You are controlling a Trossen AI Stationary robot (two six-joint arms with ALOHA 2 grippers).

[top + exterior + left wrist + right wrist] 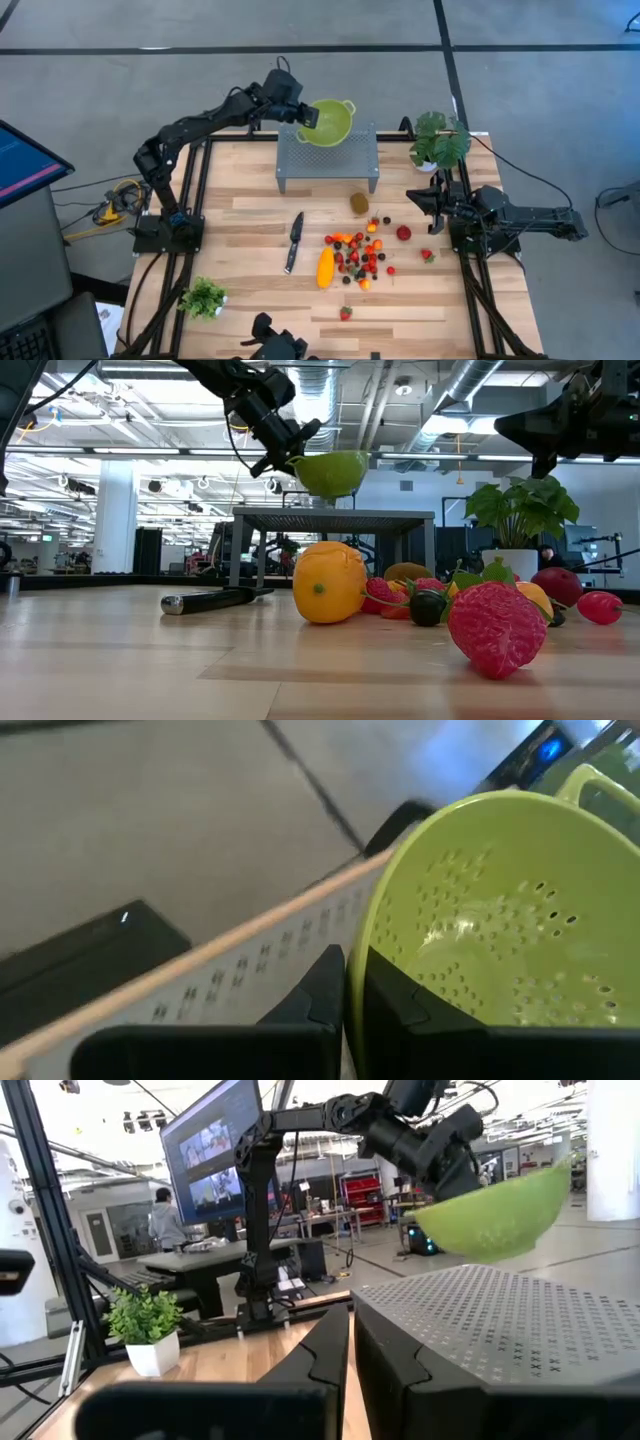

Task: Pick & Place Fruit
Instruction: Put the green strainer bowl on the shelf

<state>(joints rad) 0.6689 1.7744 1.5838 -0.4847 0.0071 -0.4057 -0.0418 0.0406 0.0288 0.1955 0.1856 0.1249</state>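
A lime-green colander (330, 122) hangs just above a grey perforated stand (328, 158) at the table's far side. My left gripper (347, 960) is shut on its rim. The fruit (360, 255) lies scattered on the wood in front of the stand: small red, orange and dark balls, strawberries, a brown kiwi (359, 203) and a long yellow-orange fruit (325, 267). One strawberry (346, 313) lies alone near the front edge. My right gripper (412, 195) waits shut at the table's right side, holding nothing. My left gripper pinches the colander's rim (375, 935) on the side toward the table's left, one finger inside the bowl and one outside its wall. The fingers slant down from the far left. The colander (332, 470) is lifted clear of the stand, slightly tilted, open side up.
A black-handled knife (294, 240) lies left of the fruit. A potted plant (438, 138) stands at the far right corner and a smaller one (204, 297) at the near left. Bare wood lies between the knife and the table's left edge.
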